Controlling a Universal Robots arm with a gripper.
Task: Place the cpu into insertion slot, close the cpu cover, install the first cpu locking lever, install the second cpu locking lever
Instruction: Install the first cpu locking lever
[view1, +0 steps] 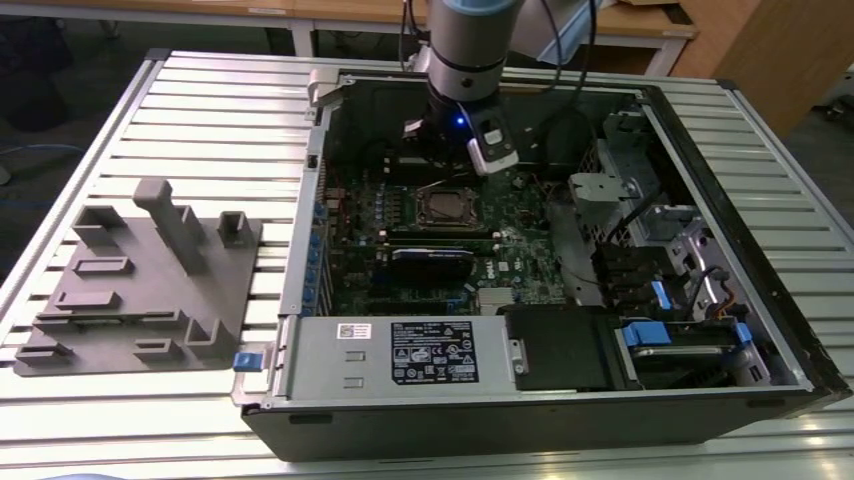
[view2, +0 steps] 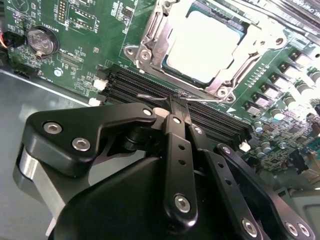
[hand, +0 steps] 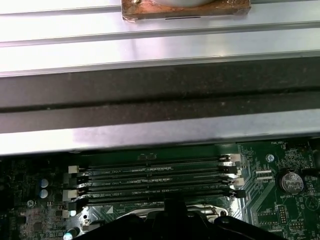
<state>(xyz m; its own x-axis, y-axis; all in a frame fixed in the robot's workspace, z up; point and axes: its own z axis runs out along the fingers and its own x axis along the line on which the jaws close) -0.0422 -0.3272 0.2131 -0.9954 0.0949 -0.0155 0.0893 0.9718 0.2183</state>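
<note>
The cpu (view2: 205, 45) shows its silver-grey face in the insertion slot (view1: 447, 206) on the green board. The cpu cover (view2: 150, 37), a metal frame, lies flat around the chip. A thin wire locking lever (view2: 205, 100) runs along the socket's edge beside the memory slots. My gripper (view2: 173, 103) is shut, its black fingers pressed together with the tips right at this lever; I cannot tell if the wire is pinched. In the exterior view the gripper (view1: 443, 160) hangs just behind the socket. In the first wrist view the gripper (hand: 170, 212) sits beside the memory slots (hand: 150, 177).
The open computer case (view1: 307, 200) lies on a slatted metal table (view1: 200, 110). A grey fixture block (view1: 147, 280) stands at the exterior view's left. A black card (view1: 434, 265), drive bays (view1: 667, 240) and the power supply (view1: 400, 350) surround the board. A coin cell (view2: 41, 41) sits on the board.
</note>
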